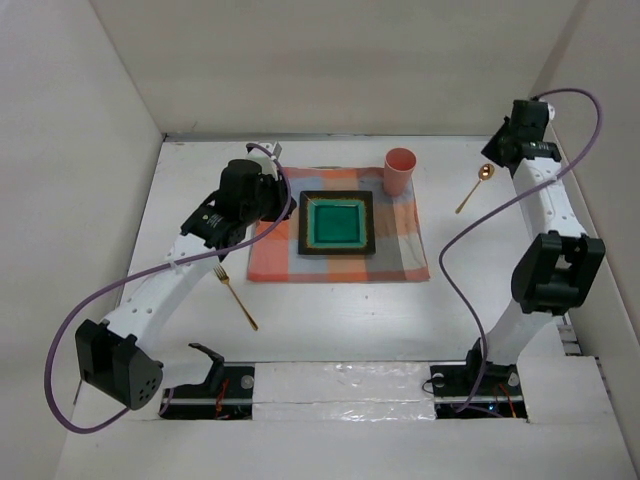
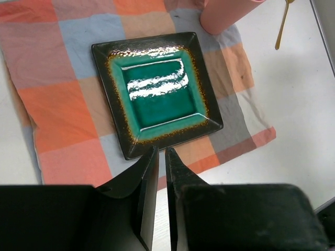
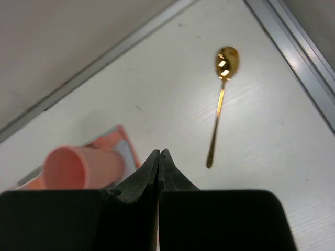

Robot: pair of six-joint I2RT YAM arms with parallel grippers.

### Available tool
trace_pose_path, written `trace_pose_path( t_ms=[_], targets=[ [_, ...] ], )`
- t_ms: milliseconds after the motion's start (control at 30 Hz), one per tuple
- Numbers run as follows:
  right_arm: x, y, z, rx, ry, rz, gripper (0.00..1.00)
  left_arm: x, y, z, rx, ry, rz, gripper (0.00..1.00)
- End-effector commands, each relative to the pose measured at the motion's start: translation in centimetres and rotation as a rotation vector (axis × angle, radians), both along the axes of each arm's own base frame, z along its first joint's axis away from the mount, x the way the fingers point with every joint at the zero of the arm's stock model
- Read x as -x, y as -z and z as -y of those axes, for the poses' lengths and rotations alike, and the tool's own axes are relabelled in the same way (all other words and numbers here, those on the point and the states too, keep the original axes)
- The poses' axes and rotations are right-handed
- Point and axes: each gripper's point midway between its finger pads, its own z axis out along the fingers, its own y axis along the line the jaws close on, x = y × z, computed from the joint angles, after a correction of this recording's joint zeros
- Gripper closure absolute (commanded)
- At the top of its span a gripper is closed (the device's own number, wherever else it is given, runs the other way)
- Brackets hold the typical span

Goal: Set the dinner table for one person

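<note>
Seen from above: a wide white matte surface (image 1: 330,325) filling the walled bay, by far the broadest thing in view, with both arm bases at its 6 o'clock edge.

Toward 8 o'clock on it, a slim gold metal fork (image 1: 237,297), lying on bare white. Tines toward 11 o'clock, handle toward 5, well apart from everything else.

Up from the fork, the left gripper (image 2: 162,152), hanging over the 9 o'clock side of the cloth. Closed down to a thin slit and holding nothing (plain in the wrist view: only cloth and white below the black fingers (image 2: 148,175)).

At the middle, an orange, grey-blue and pink checked cloth (image 1: 400,255), spread flat. On it, a square glazed plate with a black rim and a teal well (image 1: 338,223), roughly centred.

At the cloth's 1 o'clock corner, an upright salmon-pink cup (image 1: 399,170), base on the fabric, near the plate but not touching it.

At 3 o'clock from the cup, a gold metal spoon (image 1: 474,190) on bare white, off the cloth. Bowl toward 1 o'clock, handle toward 7.

Just past the spoon's bowl, near the 2 o'clock corner, the right gripper (image 3: 159,152). Fingers pressed tight together, nothing between them.
</note>
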Motion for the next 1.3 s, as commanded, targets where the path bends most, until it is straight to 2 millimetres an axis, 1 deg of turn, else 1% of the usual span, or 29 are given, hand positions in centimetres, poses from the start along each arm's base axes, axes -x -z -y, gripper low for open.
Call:
trace_pose_path(
  t_ms=[0,33,67,100,133,167,200,233,267,300,367,400,433,467,500,567,600,633,700,733,767,967,1033,1067,1100,1133,1200,1233,1267],
  targets=[
    [-1.1,6.8,0.7,-0.055,0.036,-0.105,1.00,-0.3,-1.0,0.5,0.021,0.022,0.039,0.92],
    [-1.5,8.1,1.9,-0.057,0.059,-0.132,0.98,-0.3,-0.9,0.5,0.019,0.023,0.038,0.92],
    [-1.6,8.8,2.3,-0.045,0.078,-0.151,0.88,-0.3,-0.8,0.4,0.018,0.023,0.039,0.92],
    [-1.6,9.5,3.2,-0.040,0.095,-0.174,0.82,-0.2,-0.8,0.5,0.017,0.027,0.038,0.92],
    [-2.2,9.3,3.9,-0.035,0.100,-0.167,0.77,-0.1,-0.6,0.4,0.016,0.027,0.035,0.90],
    [-3.0,11.3,3.9,-0.040,0.092,-0.216,0.67,0.1,-0.2,0.4,0.014,0.027,0.027,0.89],
    [-2.7,11.6,3.9,-0.034,0.086,-0.231,0.66,0.1,-0.1,0.3,0.014,0.025,0.025,0.89],
    [-3.0,11.9,4.0,-0.029,0.081,-0.242,0.65,0.2,0.0,0.3,0.013,0.027,0.022,0.89],
    [-3.5,11.7,4.5,-0.014,0.096,-0.242,0.65,0.2,0.3,0.3,0.012,0.026,0.017,0.88],
    [-3.4,13.5,4.6,-0.012,0.101,-0.294,0.65,0.3,0.3,0.3,0.013,0.027,0.015,0.88],
    [-3.8,13.9,5.3,0.007,0.124,-0.303,0.64,0.3,0.4,0.4,0.015,0.031,0.014,0.88],
    [-3.6,15.5,5.3,0.004,0.133,-0.346,0.64,0.2,0.4,0.4,0.015,0.029,0.016,0.88],
    [-3.5,15.9,6.0,-0.001,0.157,-0.356,0.64,0.2,0.4,0.4,0.015,0.029,0.016,0.88],
    [-3.5,16.4,6.2,0.001,0.165,-0.368,0.64,0.1,0.3,0.4,0.016,0.028,0.019,0.88],
    [-3.6,17.4,6.2,0.001,0.166,-0.388,0.63,0.1,0.3,0.4,0.015,0.025,0.019,0.88],
    [-3.8,18.0,6.5,0.010,0.175,-0.404,0.62,0.0,0.3,0.5,0.016,0.028,0.019,0.88],
    [-3.9,17.9,7.2,0.017,0.184,-0.406,0.62,0.0,0.3,0.5,0.017,0.029,0.018,0.88],
    [-4.0,18.9,7.3,0.019,0.188,-0.429,0.61,0.0,0.4,0.5,0.015,0.029,0.014,0.88],
    [-3.9,19.6,7.4,0.018,0.190,-0.458,0.60,0.1,0.6,0.5,0.017,0.031,0.010,0.88],
    [-4.3,19.2,8.0,0.018,0.201,-0.448,0.60,0.1,0.6,0.5,0.015,0.028,0.009,0.88],
    [-4.4,20.0,8.0,0.014,0.200,-0.461,0.60,0.1,0.8,0.5,0.013,0.028,0.005,0.88],
    [-6.2,19.9,7.8,-0.003,0.180,-0.427,0.58,0.1,1.4,1.0,0.029,0.045,-0.015,0.88],
    [-6.2,20.1,7.8,-0.003,0.181,-0.436,0.58,0.0,1.7,1.2,0.036,0.046,-0.025,0.88],
    [-6.6,19.8,7.9,-0.004,0.183,-0.427,0.59,-0.1,1.7,1.3,0.036,0.045,-0.027,0.88],
    [-6.2,20.9,7.8,-0.006,0.184,-0.458,0.60,-0.2,1.8,1.4,0.036,0.045,-0.027,0.88],
    [-6.2,21.2,7.9,-0.005,0.183,-0.468,0.61,-0.3,1.8,1.3,0.034,0.041,-0.028,0.88],
    [-6.0,21.7,7.7,0.009,0.191,-0.487,0.67,-0.7,1.7,1.2,0.021,0.029,-0.018,0.88],
    [-6.0,21.7,7.7,0.009,0.191,-0.487,0.67,-0.7,1.7,1.1,0.019,0.030,-0.017,0.88],
    [-6.0,21.8,7.7,0.011,0.191,-0.488,0.72,-0.8,1.7,1.0,0.011,0.023,-0.016,0.88]
  ],
)
